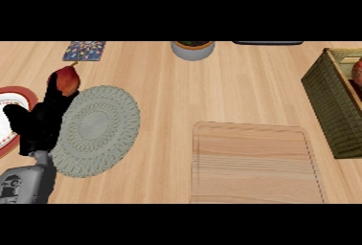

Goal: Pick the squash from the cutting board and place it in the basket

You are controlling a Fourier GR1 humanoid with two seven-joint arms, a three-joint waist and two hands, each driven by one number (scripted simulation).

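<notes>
The wooden cutting board [251, 162] lies at the lower middle right with nothing on it. At the right edge stands the dark woven basket [332, 107]. Inside it, cut by the frame's edge, shows a small orange-red rounded thing [357, 72], perhaps the squash. My left hand [39, 122] rests at the far left, open with its fingers pointing up and holding nothing. A red, pointed vegetable [67, 80] lies just beyond its fingertips. My right hand does not show.
A round grey woven mat [99, 129] lies beside my left hand, and a red-rimmed plate [8, 98] is at the left edge. At the back stand a grey pot [192, 50], a colourful coaster [84, 50] and a dark object [268, 42].
</notes>
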